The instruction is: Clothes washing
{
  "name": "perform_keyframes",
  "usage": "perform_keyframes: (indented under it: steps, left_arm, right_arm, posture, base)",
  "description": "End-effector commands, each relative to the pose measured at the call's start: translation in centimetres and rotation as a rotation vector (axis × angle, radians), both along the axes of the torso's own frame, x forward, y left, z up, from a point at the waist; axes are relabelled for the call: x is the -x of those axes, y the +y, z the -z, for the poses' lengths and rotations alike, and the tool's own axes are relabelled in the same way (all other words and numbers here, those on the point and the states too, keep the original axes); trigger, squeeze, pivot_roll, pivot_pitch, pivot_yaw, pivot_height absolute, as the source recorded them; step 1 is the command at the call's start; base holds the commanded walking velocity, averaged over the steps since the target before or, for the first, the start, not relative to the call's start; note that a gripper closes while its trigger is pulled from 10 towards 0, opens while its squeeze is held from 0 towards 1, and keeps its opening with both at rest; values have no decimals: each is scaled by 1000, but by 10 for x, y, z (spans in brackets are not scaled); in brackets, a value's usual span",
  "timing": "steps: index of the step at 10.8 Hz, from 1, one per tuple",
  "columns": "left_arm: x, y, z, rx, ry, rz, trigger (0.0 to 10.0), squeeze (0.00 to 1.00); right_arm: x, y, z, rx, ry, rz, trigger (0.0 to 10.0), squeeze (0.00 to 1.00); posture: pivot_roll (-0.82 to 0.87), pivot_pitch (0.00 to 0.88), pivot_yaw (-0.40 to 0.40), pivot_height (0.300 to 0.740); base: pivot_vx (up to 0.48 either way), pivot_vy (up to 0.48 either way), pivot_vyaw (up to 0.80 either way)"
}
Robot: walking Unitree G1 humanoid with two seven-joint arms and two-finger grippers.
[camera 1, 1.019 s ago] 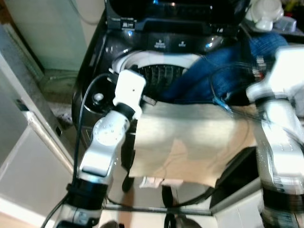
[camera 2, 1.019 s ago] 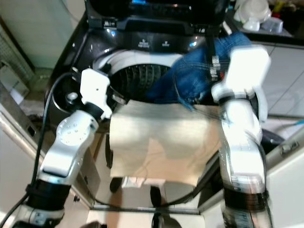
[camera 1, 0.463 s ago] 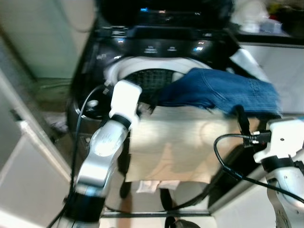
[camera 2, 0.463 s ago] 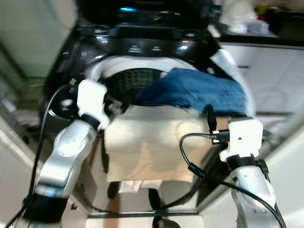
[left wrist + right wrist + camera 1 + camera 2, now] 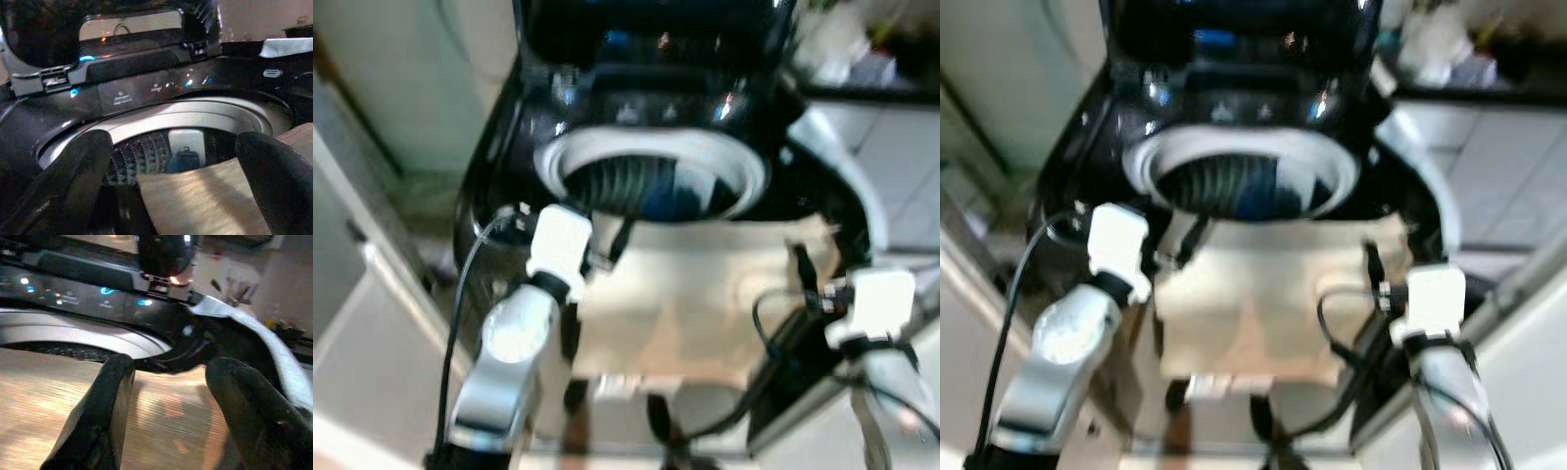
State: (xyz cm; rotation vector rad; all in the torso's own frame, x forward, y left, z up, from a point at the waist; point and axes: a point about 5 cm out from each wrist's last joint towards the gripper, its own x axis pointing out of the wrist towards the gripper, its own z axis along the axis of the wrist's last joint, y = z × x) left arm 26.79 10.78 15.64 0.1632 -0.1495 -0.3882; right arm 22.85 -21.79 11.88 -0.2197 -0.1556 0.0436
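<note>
The black top-loading washer [image 5: 509,196] stands open before me, its white drum ring [image 5: 744,171] showing. Blue jeans [image 5: 671,201] lie down inside the drum, also seen as jeans [image 5: 178,160] in the left wrist view. A beige cloth [image 5: 695,294] hangs over the washer's front edge. My left gripper [image 5: 619,238] is open at the cloth's left top corner, its fingers [image 5: 73,171] wide apart with that corner between them. My right gripper [image 5: 800,266] is open over the cloth's right top corner, with its fingers [image 5: 105,401] just above the fabric.
The washer's dark lid [image 5: 646,29] stands up at the back, above the lit control panel [image 5: 132,90]. A white strip [image 5: 254,328] runs along the washer's right edge. A pale cabinet [image 5: 372,323] is at the left, a tiled counter [image 5: 901,166] at the right.
The jeans that lay across the rim and the beige cloth have dropped into the drum. My right arm has come down and back. The camera has shifted.
</note>
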Motion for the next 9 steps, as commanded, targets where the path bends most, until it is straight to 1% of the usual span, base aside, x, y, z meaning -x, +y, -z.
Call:
perform_keyframes:
  steps: [1,2,4,5,6,7,8,9]
  left_arm:
    - [2,2,-2,19,5,-23,10000,0]
    - [3,2,-3,27,-2,-37,10000,0]
    - [1,6,-9,35,-33,-83,10000,0]
    - [1,6,-12,32,-49,-98,10000,0]
    - [-1,5,-13,24,-60,-106,10000,0]
    - [-4,5,-16,13,-73,-108,10000,0]
    - [-10,4,-18,12,-75,-102,10000,0]
    - [-16,3,-19,14,-76,-99,10000,0]
  right_arm:
    - [-3,5,1,-13,-5,-30,10000,0]
    - [-6,8,3,-10,-8,-43,10000,0]
    - [-15,10,5,-20,-65,-62,10000,0]
    - [-20,12,-4,-27,-102,-56,10000,0]
    - [-25,17,-21,-29,-155,-51,10000,0]
    - [-33,17,-28,-45,-183,-35,10000,0]
    - [-42,23,-35,-66,-190,-35,10000,0]
    - [-55,30,-38,-137,-161,-23,10000,0]
  posture:
    - [-76,0,-48,740]
    - [-67,0,-53,740]
    - [-58,0,-55,740]
    - [-58,0,-53,740]
    - [-62,0,-47,740]
    - [-65,0,-41,740]
    - [-73,0,-33,740]
    - [-79,0,-27,740]
  base:
    - [0,0,0]
    - [0,0,0]
    - [0,0,0]
    - [0,0,0]
    - [0,0,0]
    - [0,0,0]
    - [0,0,0]
    - [0,0,0]
